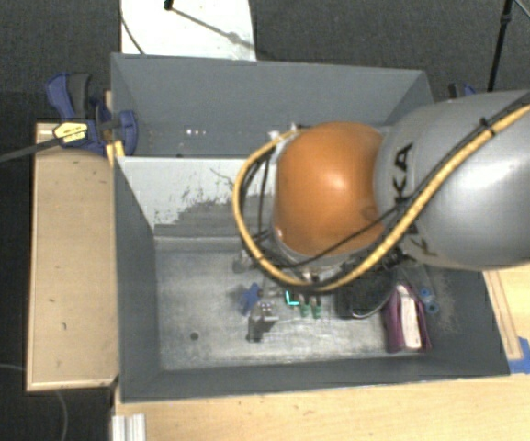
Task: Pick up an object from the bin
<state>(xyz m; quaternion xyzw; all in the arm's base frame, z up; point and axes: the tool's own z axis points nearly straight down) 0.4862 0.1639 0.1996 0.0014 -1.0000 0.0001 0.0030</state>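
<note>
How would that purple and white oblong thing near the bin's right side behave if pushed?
The purple and white thing looks stiff: its edges run straight. It lies flat along its long side on the floor of the bin, so it would probably slide rather than roll. Its surface seems smooth, so perhaps a little slippery.

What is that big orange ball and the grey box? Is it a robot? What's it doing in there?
Yes, it is a robot arm. The orange ball is a cover on its wrist, with cables looped round it. The camera looks down from above, and the arm comes in from the right. The grey box is a metal bin of little things for it to pick up. Near the arm lie a purple and white thing, something black, a small blue bit and small green bits. The grey piece below the cover looks like its pincer. I cannot tell whether it holds anything.
</note>
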